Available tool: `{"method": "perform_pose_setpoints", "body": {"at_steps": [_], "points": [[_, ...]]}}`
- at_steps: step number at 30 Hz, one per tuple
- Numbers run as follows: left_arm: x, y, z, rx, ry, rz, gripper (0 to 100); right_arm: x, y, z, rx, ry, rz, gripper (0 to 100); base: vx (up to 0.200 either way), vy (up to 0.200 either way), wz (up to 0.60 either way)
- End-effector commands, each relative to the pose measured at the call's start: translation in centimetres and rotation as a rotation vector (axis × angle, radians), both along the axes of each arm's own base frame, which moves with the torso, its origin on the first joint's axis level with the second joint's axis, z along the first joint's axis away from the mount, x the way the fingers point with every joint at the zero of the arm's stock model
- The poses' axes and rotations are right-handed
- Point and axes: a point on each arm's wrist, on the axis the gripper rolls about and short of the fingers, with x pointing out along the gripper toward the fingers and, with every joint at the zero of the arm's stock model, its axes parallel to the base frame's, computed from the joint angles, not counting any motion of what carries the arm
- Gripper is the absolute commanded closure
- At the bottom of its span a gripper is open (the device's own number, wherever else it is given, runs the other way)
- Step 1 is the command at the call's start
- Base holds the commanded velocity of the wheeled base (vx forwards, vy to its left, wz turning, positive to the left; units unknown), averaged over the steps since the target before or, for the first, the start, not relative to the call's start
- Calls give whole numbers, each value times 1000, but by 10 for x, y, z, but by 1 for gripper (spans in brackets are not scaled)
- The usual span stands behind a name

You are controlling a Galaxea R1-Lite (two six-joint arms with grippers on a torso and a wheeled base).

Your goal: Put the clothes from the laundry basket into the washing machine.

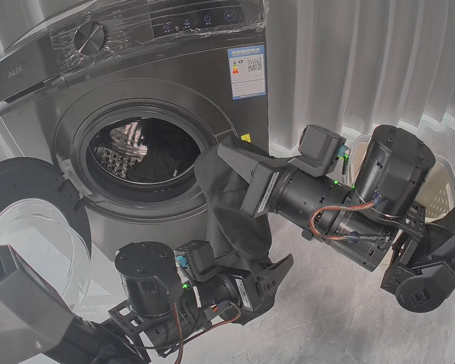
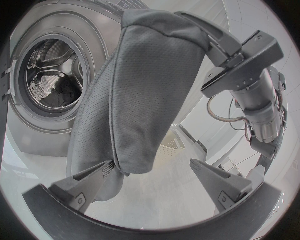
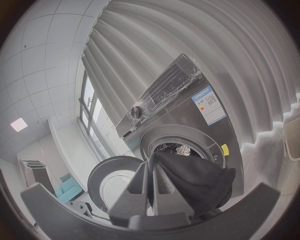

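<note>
Floor point(image 1: 320, 335): pale grey marbled tiles, glossy.
Curtain point(image 1: 373, 26): white, pleated, covering the back wall.
Window point(image 3: 93, 112): tall panes along the side wall, with a turquoise chair point(image 3: 68, 187) below.
Washing machine point(image 1: 166, 81): dark grey front-loader, standing against the curtain, porthole uncovered.
Door point(image 1: 18, 190): swung wide to the left on its hinge, glass bowl facing out.
Drum point(image 1: 120, 151): ribbed steel, holding a dark piece of clothing point(image 1: 163, 155) at the bottom.
Laundry basket point(image 1: 439, 191): cream, perforated, on the floor to the right of the machine near the curtain, largely hidden behind the right arm.
Garment point(image 1: 232, 213): dark grey cloth, hanging in the air just outside the porthole at its lower right edge, not in the drum.
Right gripper point(image 3: 150, 168): fingers pressed together on the garment's upper fold, raised about level with the porthole's lower rim, cloth draped over and drooping down.
Left gripper point(image 2: 150, 162): fingers spread wide, gripping nothing, held low beneath the garment, with the cloth's lower end hanging against one finger and apart from the other.
In the way: hanging cloth and right arm, covering the porthole's lower right rim in the head view.
</note>
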Motion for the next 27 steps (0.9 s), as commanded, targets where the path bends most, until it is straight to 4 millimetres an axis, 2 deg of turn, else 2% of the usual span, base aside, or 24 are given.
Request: {"method": "perform_pose_setpoints", "body": {"at_steps": [1, 14, 15, 20, 27], "points": [[7, -2, -7, 9, 9, 9, 0, 0, 0, 1, 3, -2, 0, 100, 0, 0, 0], [10, -4, 1, -67, -69, 13, 0, 3, -1, -3, -3, 1, -11, 100, 0, 0, 0], [11, -4, 1, -67, -71, 12, 100, 3, -1, -3, -4, 2, -11, 100, 0, 0, 0], [10, -4, 2, -78, -83, 11, 100, 4, -1, -4, -5, 3, -11, 100, 0, 0, 0], [5, -3, 5, -92, -100, 2, 100, 18, -11, -8, -15, 8, -59, 100, 0, 0, 0]]}}
